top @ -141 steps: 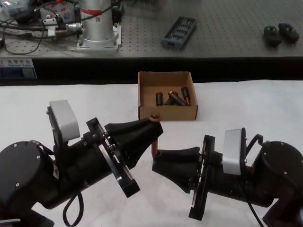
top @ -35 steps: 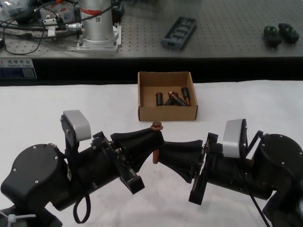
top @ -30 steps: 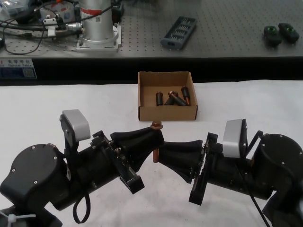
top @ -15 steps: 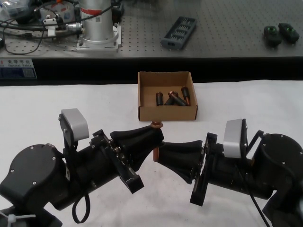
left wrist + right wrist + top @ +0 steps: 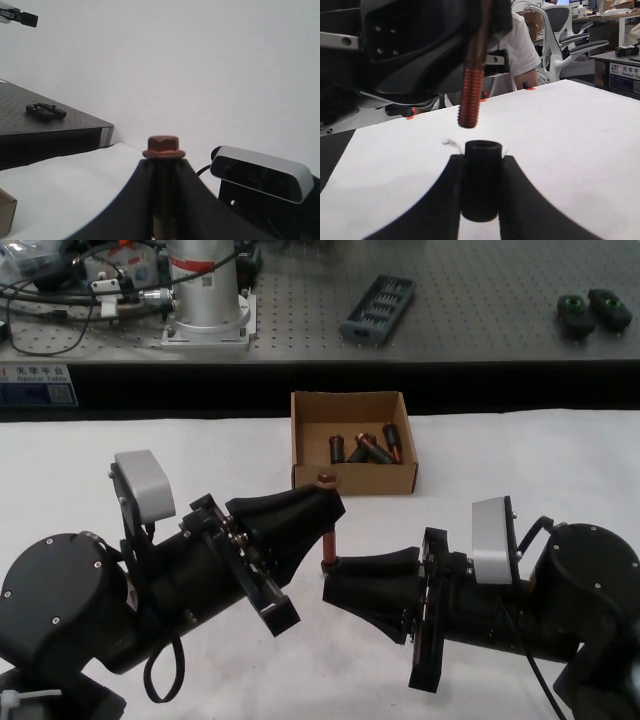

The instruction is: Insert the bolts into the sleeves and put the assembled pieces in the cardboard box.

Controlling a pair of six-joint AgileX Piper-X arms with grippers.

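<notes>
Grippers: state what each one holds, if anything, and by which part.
The left gripper holds the copper bolt by its shank, just under the head. The right gripper holds the black sleeve by its sides, open end up.

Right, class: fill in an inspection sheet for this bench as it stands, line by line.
Surface: white sheet over the bench, flat.
Job's things: copper bolt held roughly upright, its threaded tip just above the black sleeve, not yet in; cardboard box beyond holds several assembled pieces.
Clutter: on the perforated bench behind, a metal cylinder, a dark ridged tray and two black parts.
Grippers: left gripper shut on the bolt; right gripper shut on the sleeve.
Cables: tangle at the rear bench's far left.
Surroundings: office chairs in the room behind.
</notes>
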